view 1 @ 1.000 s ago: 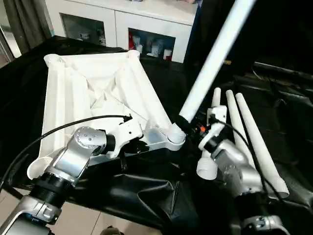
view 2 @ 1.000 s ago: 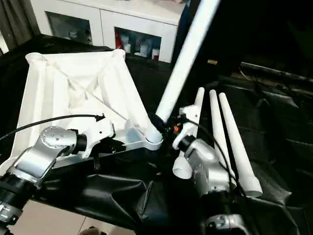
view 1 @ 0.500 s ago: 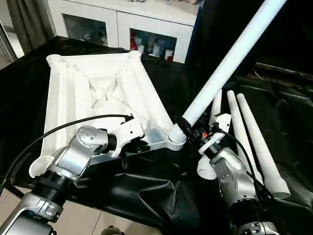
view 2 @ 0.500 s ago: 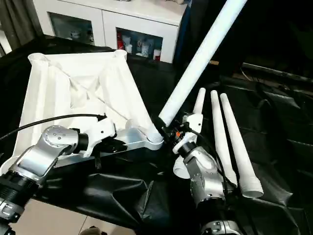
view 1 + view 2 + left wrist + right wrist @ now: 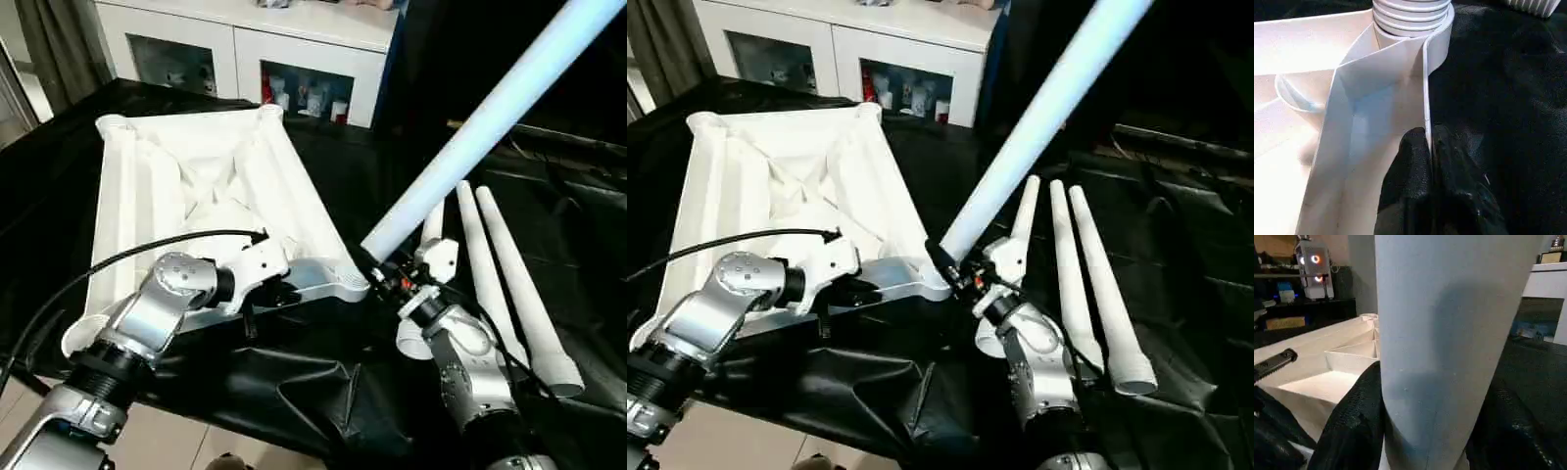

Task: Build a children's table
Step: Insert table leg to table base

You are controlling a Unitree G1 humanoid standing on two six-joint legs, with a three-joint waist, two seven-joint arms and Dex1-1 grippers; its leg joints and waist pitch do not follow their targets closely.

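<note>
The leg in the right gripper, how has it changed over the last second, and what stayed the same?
The leg held by the right gripper has tipped over toward the robot's right, from steep to a much flatter lean, its lower end staying at the near corner socket. The left gripper stayed pinched on the tabletop's rim. The tabletop and three spare legs stayed put.

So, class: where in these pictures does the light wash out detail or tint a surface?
Left eye view: the tabletop ribs are bleached nearly flat, and the held leg looks bluish. Left wrist view: the rim carries a blue cast in shadow.
</note>
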